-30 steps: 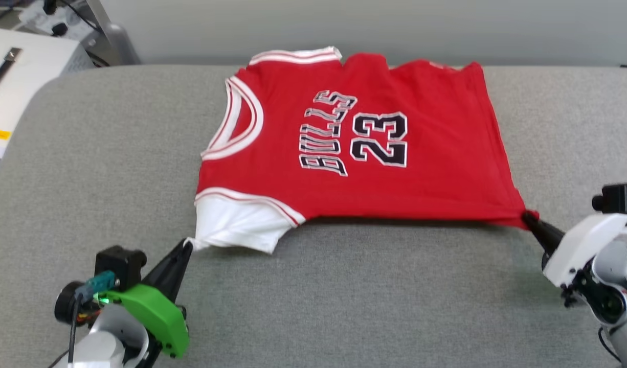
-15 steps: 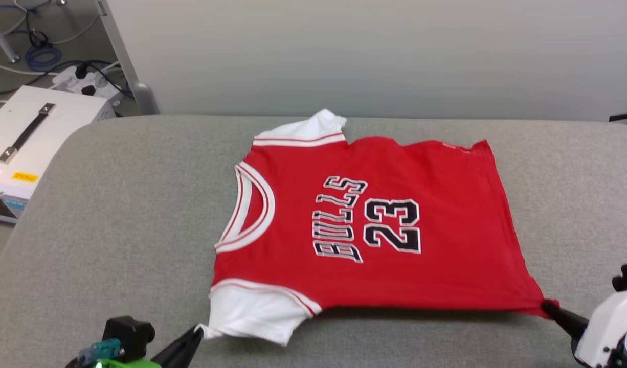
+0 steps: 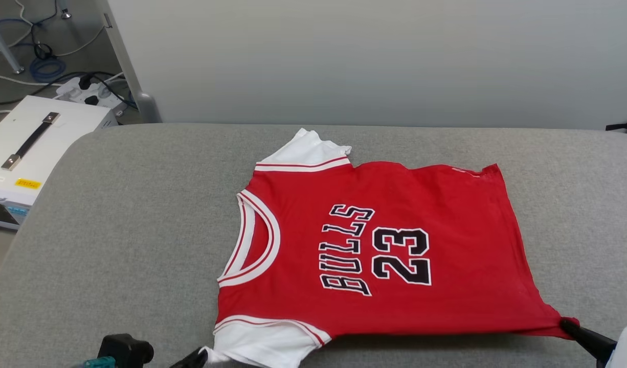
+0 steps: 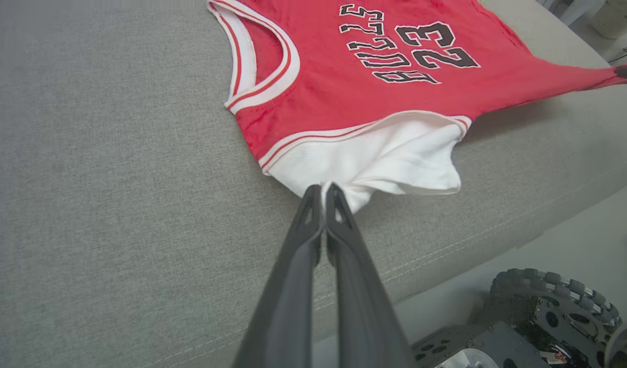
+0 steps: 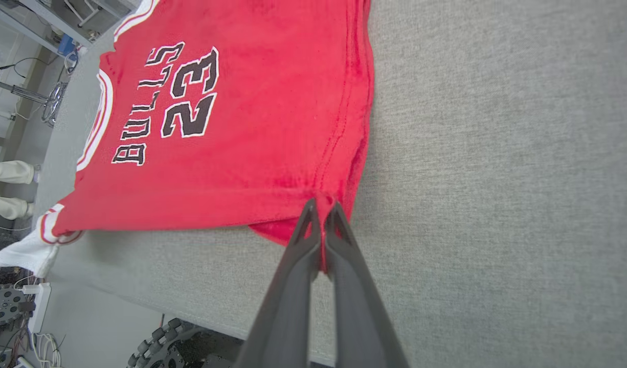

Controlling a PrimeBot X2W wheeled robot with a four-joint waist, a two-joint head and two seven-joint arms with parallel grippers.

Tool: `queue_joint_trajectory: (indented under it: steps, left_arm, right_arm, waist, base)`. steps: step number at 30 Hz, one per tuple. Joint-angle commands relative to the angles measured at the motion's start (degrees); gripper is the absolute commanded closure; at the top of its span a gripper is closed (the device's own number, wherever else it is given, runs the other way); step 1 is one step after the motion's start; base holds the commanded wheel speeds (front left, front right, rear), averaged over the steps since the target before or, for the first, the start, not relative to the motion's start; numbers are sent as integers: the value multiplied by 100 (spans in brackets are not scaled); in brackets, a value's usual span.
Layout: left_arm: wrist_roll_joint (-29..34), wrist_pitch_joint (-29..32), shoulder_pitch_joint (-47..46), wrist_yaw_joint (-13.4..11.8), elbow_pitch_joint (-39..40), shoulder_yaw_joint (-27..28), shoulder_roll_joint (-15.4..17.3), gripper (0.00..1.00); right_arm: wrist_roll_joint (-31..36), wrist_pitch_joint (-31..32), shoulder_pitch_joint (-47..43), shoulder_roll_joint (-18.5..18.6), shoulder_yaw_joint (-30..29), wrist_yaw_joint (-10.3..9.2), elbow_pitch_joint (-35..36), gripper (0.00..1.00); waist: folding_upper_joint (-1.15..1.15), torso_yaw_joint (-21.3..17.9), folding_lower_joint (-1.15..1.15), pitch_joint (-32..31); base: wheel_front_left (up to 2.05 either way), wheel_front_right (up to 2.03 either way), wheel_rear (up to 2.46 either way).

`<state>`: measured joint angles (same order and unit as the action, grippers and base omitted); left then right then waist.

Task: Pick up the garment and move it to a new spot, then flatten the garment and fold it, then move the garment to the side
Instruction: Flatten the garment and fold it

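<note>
The garment [image 3: 375,245], a red jersey with white sleeves and black "BULLS 23" print, lies spread on the grey table [image 3: 119,220], neck to the left. My left gripper [image 4: 322,194] is shut on the tip of the near white sleeve [image 4: 390,158]; it shows at the bottom edge of the head view [image 3: 197,355]. My right gripper [image 5: 321,210] is shut on the near red hem corner [image 5: 303,225], seen low right in the head view [image 3: 569,324]. The near edge of the garment [image 4: 344,66] is pulled taut between both grippers and lifted slightly, casting a shadow.
A white case [image 3: 32,148] with a black handle stands on the floor left of the table, with cables and a power strip [image 3: 88,92] behind it. A pale wall [image 3: 375,56] runs behind the table. The robot's wheels [image 4: 554,306] sit below the near table edge.
The head camera has tilted up, so everything sits lower in the picture. Both grippers keep their hold; the garment's far sleeve now lies further from the table's far edge.
</note>
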<state>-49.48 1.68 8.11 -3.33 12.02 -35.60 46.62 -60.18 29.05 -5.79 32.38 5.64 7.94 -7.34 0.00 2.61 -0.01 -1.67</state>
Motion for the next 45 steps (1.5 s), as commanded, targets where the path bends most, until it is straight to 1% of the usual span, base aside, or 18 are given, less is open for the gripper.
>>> queue_joint_trajectory:
  steps: [1,5,9,15,19,27,34,35,37,38,39,40,41,42,45]
  left_arm:
    - [13,-61,-169,12,31,67,31,100]
    - [87,-63,-601,99,-32,160,-41,100]
    - [162,21,-1145,201,-227,206,-175,100]
    - [287,260,-2043,474,-715,144,-408,100]
    - [346,455,-2596,651,-1100,72,-552,100]
    - [372,797,-3478,914,-1910,-118,-761,100]
    - [429,916,-3957,993,-2657,-302,-975,100]
    - [459,838,-4108,1017,-2958,-390,-1132,100]
    - [484,765,-4192,1031,-3143,-457,-1244,100]
    - [501,724,-4228,1035,-3230,-484,-1294,98]
    - [543,647,-4274,1038,-3340,-512,-1352,0]
    - [586,564,-4313,1036,-3437,-522,-1400,0]
    - [620,484,-4351,1038,-3560,-542,-1466,0]
    - [632,415,-4377,1040,-3648,-550,-1520,0]
    - [664,33,-4463,975,-3917,-473,-1720,0]
  right_arm:
    - [96,66,-5,-56,-114,-45,110,100]
    - [280,286,181,-247,-387,-45,362,100]
    - [529,506,526,-431,-560,-45,470,100]
    - [914,773,1120,-713,-713,-45,358,100]
    - [1136,842,1465,-834,-784,-45,205,100]
    - [1467,924,1967,-1001,-706,-45,-75,100]
    - [1633,857,2268,-1087,-584,-45,-359,100]
    - [1673,814,2347,-1090,-534,-45,-478,100]
    - [1695,783,2378,-1080,-513,-45,-552,100]
    - [1713,768,2392,-1073,-508,-45,-586,100]
    - [1731,749,2407,-1067,-500,-45,-625,100]
    - [1739,743,2416,-1067,-497,-45,-662,100]
    - [1755,722,2429,-1065,-489,-45,-692,58]
    - [1764,690,2434,-1070,-495,-45,-714,0]
    - [1739,586,2430,-1070,-496,-45,-719,0]
  waist:
    - [0,5,1,136]
    - [0,-6,1,368]
    - [0,-45,1,646]
    - [0,-89,1,1015]
    - [0,-120,1,1198]
    - [0,-232,1,1565]
    - [0,-273,1,1750]
    - [0,-273,1,1788]
    - [0,-268,1,1792]
    - [0,-266,1,1792]
    - [0,-264,1,1787]
    - [0,-261,1,1780]
    - [0,-261,1,1765]
    - [0,-259,1,1749]
    - [0,-229,1,1642]
  base:
    - [0,0,0]
    - [0,0,0]
    - [0,0,0]
    - [0,0,0]
    - [0,0,0]
    - [0,0,0]
    - [0,0,0]
    - [0,0,0]
    - [0,0,0]
    - [0,0,0]
    - [0,0,0]
    - [0,0,0]
    - [0,0,0]
    - [0,0,0]
    - [0,0,0]
